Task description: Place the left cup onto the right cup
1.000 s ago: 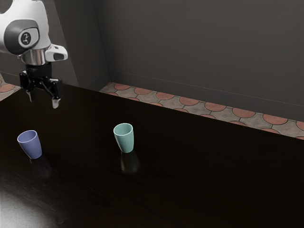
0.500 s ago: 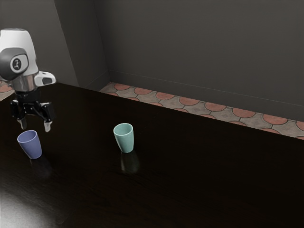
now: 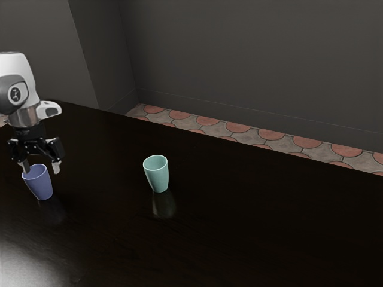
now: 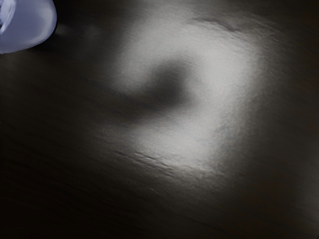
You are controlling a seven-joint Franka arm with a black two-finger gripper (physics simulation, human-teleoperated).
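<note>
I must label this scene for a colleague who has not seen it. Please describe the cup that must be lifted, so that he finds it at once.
On the dark table, look to the exterior view's left edge, just under the open pincer. The violet-blue cup stands there upright; its only neighbour, further to that view's right, is a mint-green cup.

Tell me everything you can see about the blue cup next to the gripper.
The blue cup is a small handleless tumbler. It is periwinkle, matte like plastic, and tapers to a narrower base. It stands upright, mouth up, on the dark glossy table, which shows a faint reflection below it. The open gripper hangs at its rim, one finger on each side. I cannot tell whether the fingers touch it.
</note>
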